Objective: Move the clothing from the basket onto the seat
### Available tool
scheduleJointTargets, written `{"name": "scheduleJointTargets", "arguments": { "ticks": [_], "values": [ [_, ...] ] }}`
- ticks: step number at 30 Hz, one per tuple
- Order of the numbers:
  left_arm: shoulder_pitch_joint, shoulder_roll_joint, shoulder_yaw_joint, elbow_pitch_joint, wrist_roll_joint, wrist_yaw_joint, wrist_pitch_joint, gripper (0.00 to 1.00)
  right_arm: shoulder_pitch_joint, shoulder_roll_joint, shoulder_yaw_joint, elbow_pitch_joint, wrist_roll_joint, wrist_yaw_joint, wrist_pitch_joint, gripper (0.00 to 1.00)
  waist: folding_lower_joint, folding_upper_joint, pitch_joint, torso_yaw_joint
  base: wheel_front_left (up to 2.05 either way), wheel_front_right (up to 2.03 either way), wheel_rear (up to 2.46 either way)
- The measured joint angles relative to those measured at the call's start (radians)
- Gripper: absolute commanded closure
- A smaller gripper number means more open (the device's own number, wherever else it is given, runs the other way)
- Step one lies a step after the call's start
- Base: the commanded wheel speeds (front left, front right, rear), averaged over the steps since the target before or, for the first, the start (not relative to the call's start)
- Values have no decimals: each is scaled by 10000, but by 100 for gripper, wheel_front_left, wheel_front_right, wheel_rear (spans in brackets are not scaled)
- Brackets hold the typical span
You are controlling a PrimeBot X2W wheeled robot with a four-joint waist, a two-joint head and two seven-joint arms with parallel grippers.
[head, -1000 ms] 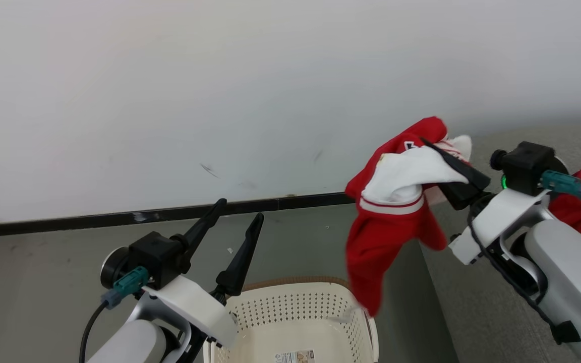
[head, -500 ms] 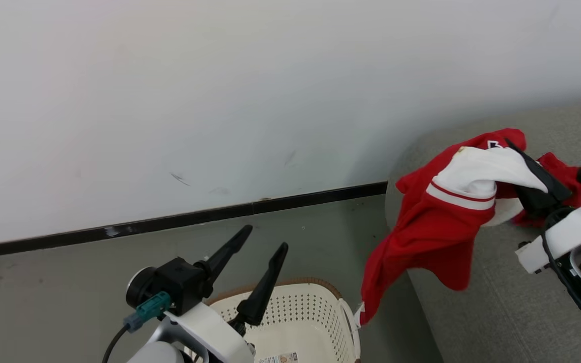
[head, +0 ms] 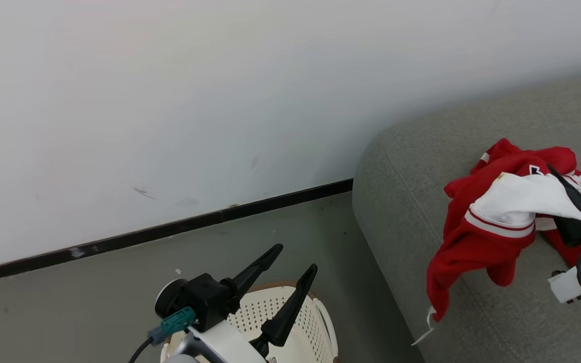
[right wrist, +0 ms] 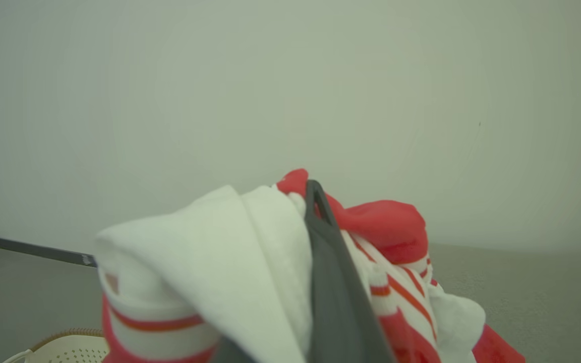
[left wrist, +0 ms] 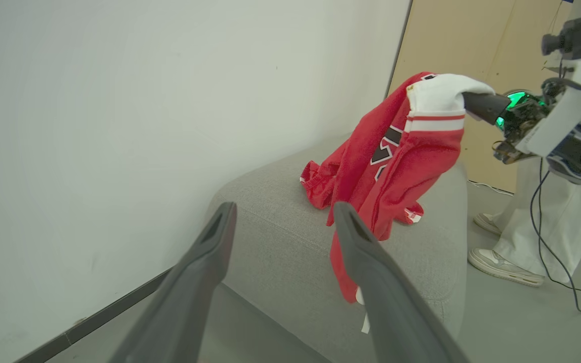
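The wall (head: 169, 101) runs across the whole back, with a dark skirting strip (head: 169, 229) at its foot and bare grey floor (head: 94, 302) in front of it. That leaves open room on the left side.

The left gripper (head: 297, 256) hangs over the basket (head: 263, 307) with its two fingers spread apart and nothing between them. The basket stands on the floor just beside the rounded corner of the seat (head: 401, 201). A narrow strip of floor shows between them.

The seat's near edge curves down to the floor, and its grey top is mostly bare on the wall side. In the left wrist view a wood-coloured panel (left wrist: 472, 75) stands past the far end of the seat. A person's white trousers and pale shoes (left wrist: 502, 262) are there too, with a thin cable (left wrist: 558, 282) lying on the floor nearby.

The clothing (head: 477, 247) is over the seat, toward its right part. The right gripper (head: 558, 184) is clamped on the white band at the top, one dark finger lying along it and the other buried in the fabric. The red cloth hangs down from that grip, with a small white label dangling at its lowest point near the seat's edge. I cannot tell whether that lower hem touches the cushion. More red fabric lies flat on the seat just behind and under the hanging part.
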Motion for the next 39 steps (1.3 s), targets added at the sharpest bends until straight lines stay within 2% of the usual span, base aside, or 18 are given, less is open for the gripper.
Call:
{"name": "scheduleJointTargets", "arguments": {
  "ticks": [10,17,21,28,34,39],
  "values": [
    [0,-178,-54,121,46,0,-201,0,743,196,-543,-487,-167,0,0,100,0,0,50,-718,0,0,0],
    [0,-211,-40,123,127,29,-288,0,580,219,56,-734,-113,0,0,100,0,0,193,-1052,0,0,0],
    [-2,-205,-10,69,188,150,-309,0,-379,-100,213,-708,46,0,0,100,0,0,367,-1145,0,0,0],
    [-25,-109,98,-100,451,303,-307,0,-2324,-702,-161,-324,326,0,58,100,0,0,695,-1198,0,0,0],
    [-131,48,215,-385,667,497,-291,0,-3970,-1156,-571,585,698,0,376,100,0,0,1077,-1176,0,0,0],
    [-417,88,284,-610,834,644,-247,0,-4711,-1584,-777,1595,769,0,767,100,0,0,1423,-1102,0,0,0]
  ]
}}
